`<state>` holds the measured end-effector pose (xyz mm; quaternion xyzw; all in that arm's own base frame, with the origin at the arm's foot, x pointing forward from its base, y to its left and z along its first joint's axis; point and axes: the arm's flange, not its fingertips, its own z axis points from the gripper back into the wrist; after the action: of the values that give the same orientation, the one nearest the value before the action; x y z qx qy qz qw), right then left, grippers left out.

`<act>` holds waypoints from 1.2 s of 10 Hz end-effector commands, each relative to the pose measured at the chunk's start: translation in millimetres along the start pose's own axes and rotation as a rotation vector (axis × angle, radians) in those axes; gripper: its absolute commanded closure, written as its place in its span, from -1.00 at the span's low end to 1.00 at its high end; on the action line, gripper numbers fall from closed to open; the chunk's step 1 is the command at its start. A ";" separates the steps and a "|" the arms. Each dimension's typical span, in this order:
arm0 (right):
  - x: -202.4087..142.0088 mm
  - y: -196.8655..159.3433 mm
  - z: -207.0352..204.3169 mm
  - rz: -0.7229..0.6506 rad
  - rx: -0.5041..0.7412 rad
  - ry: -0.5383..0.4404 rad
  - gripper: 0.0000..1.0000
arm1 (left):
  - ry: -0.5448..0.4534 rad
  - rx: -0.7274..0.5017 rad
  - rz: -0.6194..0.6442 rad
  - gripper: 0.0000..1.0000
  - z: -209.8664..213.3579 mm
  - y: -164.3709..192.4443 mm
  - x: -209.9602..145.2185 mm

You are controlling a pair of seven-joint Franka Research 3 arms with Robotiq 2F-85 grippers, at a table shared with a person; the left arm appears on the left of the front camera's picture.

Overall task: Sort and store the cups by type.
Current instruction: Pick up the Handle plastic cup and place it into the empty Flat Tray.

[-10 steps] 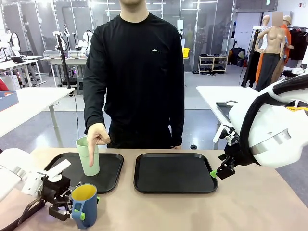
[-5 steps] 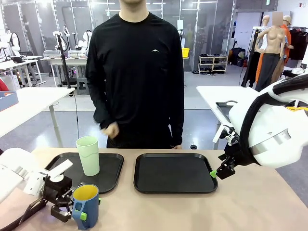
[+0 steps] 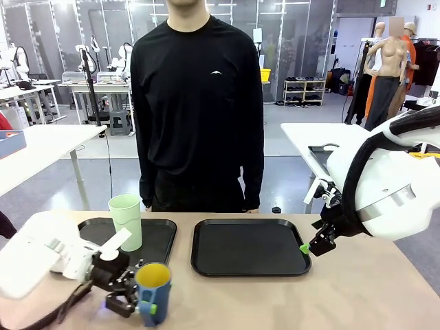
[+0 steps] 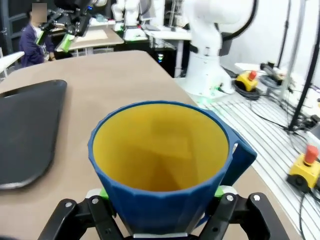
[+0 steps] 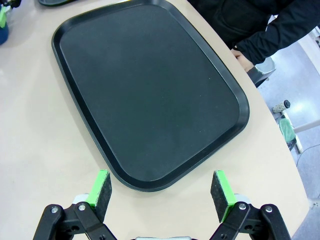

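Rightward since a second ago, the left gripper [image 3: 137, 302] stays clamped on the blue mug [image 3: 153, 293], carried upright before the left tray [image 3: 155, 249]; its pads are mostly hidden. Mint tumbler [image 3: 126, 221] stands on that tray. Far right, the right gripper [image 5: 161, 193] hangs spread beside the right tray [image 3: 249, 247].

Short dark blue mug with handle [image 3: 154, 294]: dark blue exterior, plain yellow interior, no pattern. Tall pale mint-green handleless plastic tumbler [image 3: 126, 221]: uniform pale mint green. Two rectangular plastic trays, left tray [image 3: 159, 240] and right tray [image 3: 249, 247]: plain matte black. Wooden table top [image 3: 357, 295]: light beige. Left gripper [image 4: 159, 196] and right gripper [image 5: 162, 192]: black linkages, green pads. Robot arm shells [image 3: 385, 185]: white. Person's long-sleeved top [image 3: 199, 103]: black, small white chest emblem.
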<state>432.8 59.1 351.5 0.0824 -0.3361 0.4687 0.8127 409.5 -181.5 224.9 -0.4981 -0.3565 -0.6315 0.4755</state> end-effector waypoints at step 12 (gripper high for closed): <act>0.9 0.9 -0.1 0.000 -0.002 -0.001 -1.00 | -0.075 0.201 -0.074 -0.06 -68.8 79.4 68.3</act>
<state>432.8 59.2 351.5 0.0824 -0.3361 0.4688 0.8127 467.6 -289.3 269.5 -0.4577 -0.4522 -0.5877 0.4906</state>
